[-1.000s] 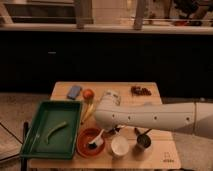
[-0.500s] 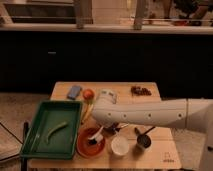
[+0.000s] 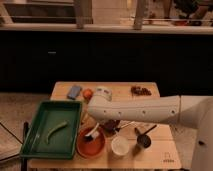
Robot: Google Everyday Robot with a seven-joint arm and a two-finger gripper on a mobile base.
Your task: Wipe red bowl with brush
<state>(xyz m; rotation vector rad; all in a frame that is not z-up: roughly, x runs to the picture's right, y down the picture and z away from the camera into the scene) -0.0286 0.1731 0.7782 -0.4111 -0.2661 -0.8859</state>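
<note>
Over the past second we see our arm (image 3: 145, 111) swing left across the wooden table (image 3: 165, 150), its white shell now covering less of the maroon bowl (image 3: 110, 125). Our gripper (image 3: 93, 131) is over the red bowl (image 3: 91, 145), where the brush (image 3: 92, 134) now dips to the glossy inside.

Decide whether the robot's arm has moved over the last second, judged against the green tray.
Yes. The arm has shifted left toward the green tray; its gripper is over the red bowl.
</note>
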